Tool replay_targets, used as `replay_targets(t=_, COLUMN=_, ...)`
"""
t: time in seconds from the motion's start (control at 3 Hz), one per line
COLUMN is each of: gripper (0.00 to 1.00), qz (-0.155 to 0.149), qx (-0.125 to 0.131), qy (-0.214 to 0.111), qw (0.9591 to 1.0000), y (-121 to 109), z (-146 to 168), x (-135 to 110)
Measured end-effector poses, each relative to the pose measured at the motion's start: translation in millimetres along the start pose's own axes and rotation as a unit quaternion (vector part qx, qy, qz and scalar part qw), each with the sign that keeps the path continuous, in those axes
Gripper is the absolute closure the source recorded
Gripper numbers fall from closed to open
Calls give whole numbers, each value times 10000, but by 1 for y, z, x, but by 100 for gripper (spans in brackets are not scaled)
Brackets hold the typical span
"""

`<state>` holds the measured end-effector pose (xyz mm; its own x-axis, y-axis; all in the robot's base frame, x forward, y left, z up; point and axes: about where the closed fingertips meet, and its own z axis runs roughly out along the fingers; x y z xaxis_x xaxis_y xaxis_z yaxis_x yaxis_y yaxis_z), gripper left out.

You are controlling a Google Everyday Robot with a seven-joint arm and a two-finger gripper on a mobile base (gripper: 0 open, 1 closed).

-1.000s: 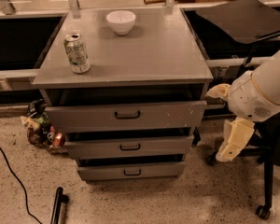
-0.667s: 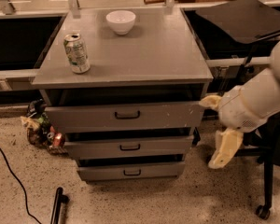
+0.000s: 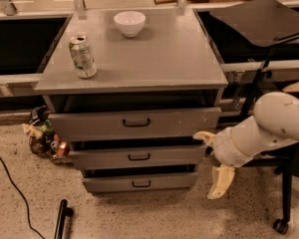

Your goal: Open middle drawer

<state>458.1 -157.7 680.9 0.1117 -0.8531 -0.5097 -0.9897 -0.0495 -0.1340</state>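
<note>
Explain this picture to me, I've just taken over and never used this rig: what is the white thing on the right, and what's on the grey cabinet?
There is one camera view, looking down at the front of a grey cabinet with three drawers. The white thing is the robot's single arm. Its gripper, two cream fingers spread open, sits by the right end of the middle drawer and holds nothing. That drawer is the mid-sized front with a small black handle, between the taller top drawer and the smallest bottom drawer. On the cabinet's top stand a drink can and a white bowl.
</note>
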Motion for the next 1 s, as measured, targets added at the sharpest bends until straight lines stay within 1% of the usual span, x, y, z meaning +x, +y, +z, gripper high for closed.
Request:
replay_targets(t=0.33, gripper=0, qz=-47, qx=-263, qy=-216, qw=9994, y=3, z=51, x=18)
replay_targets(t=0.67, gripper=0, qz=87, qx=-618, qy=-413, qw=9972, y=6, z=100, x=34)
replay_targets(t=1.0, gripper=0, qz=87, qx=-618, qy=-412, qw=9972, y=6, z=100, x=34)
